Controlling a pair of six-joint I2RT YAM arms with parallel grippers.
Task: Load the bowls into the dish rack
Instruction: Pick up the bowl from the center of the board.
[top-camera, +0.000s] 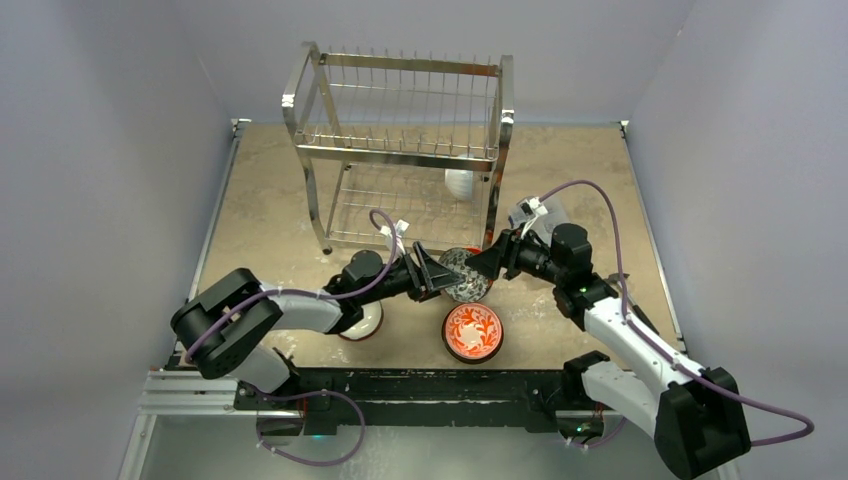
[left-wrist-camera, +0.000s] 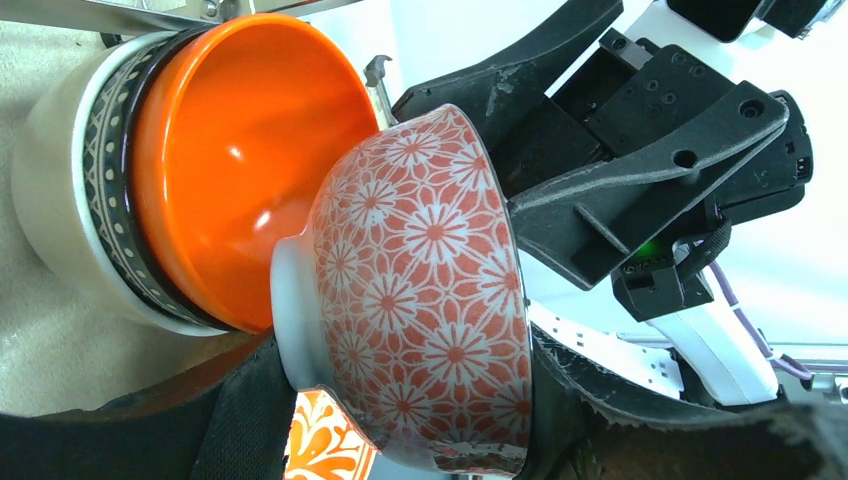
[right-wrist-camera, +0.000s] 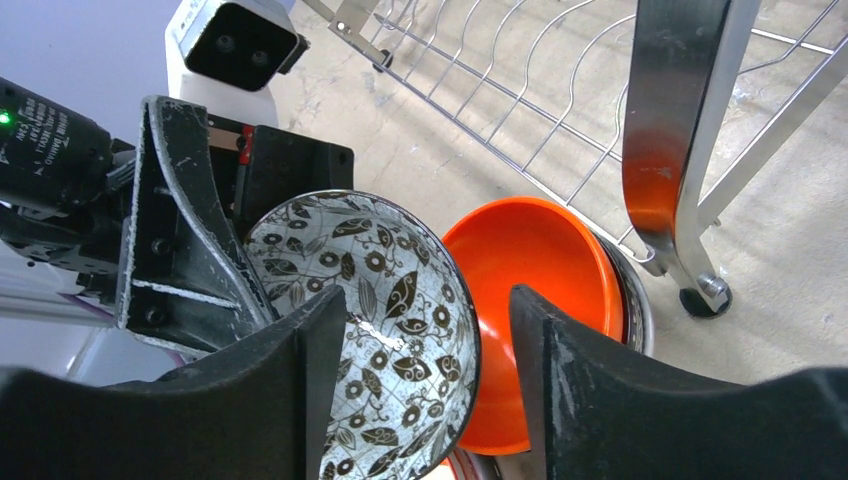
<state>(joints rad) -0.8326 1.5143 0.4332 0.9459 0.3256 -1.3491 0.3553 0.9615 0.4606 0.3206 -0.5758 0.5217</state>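
Left wrist view puts a flowered bowl (left-wrist-camera: 420, 290) in the middle: white daisies on red outside, and in the right wrist view a black leaf pattern inside. It hangs on its side, off the table (top-camera: 270, 200), just in front of the dish rack (top-camera: 400, 156) near its front right leg. The left gripper (top-camera: 437, 270) appears clamped on the bowl's lower edge. Its fingers close in from both sides at the bottom of its own view, though the contact itself is hidden. The right gripper (right-wrist-camera: 428, 300) faces it with fingers apart, straddling the rim, one finger in front of the inside and one beyond the edge.

The bowl looks like glazed ceramic, so I judge it stiff, fairly weighty for its size, slick under hard fingers, and likely to chip against steel wire. The rim wall seems the best hold, one finger inside and one outside, set deep enough that it cannot pivot.

Just behind it, against that same rack leg, an orange bowl (left-wrist-camera: 240, 150) nests in a grey-patterned one and a white one. A white bowl (top-camera: 460, 183) stands on the rack's lower shelf. Further out from the rack a red-and-white bowl (top-camera: 472, 331) sits upright, and another bowl (top-camera: 365, 322) lies partly under the left arm.

No brand, label or writing is readable anywhere.
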